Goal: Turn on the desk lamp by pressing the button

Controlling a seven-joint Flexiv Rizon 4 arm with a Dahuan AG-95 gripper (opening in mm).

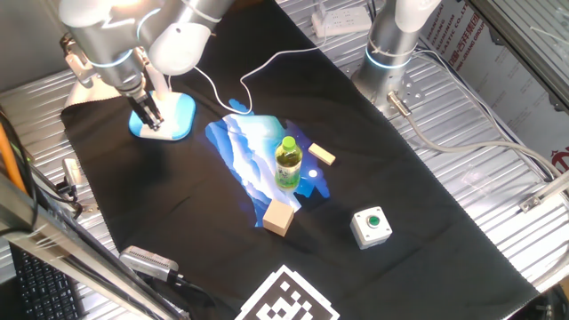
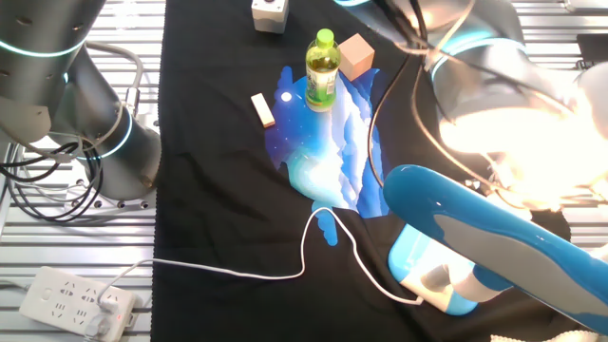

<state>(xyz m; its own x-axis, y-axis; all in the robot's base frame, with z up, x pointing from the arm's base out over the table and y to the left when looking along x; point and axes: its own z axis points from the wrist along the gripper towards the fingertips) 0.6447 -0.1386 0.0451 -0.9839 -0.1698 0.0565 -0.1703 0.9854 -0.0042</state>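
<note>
The desk lamp's light-blue base [image 1: 173, 116] sits at the far left of the black cloth; it also shows in the other fixed view [image 2: 418, 261]. A long blue and grey part [image 2: 494, 242], seemingly the lamp's head, reaches over the base there. My gripper [image 1: 148, 117] points down with its dark fingertips on the base's white top panel. The fingers are shut. A bright glow lights the arm above the lamp [image 1: 116, 13] [image 2: 513, 133]. The button itself is hidden under the fingers.
A green bottle [image 1: 287, 163] stands on a blue patterned cloth [image 1: 253, 147], between two wooden blocks [image 1: 278, 217] [image 1: 322, 155]. A white box with a green button [image 1: 371, 226] lies front right. The lamp's white cable [image 2: 237, 271] runs to a power strip [image 2: 81, 302]. A second arm's base [image 1: 396, 44] stands behind.
</note>
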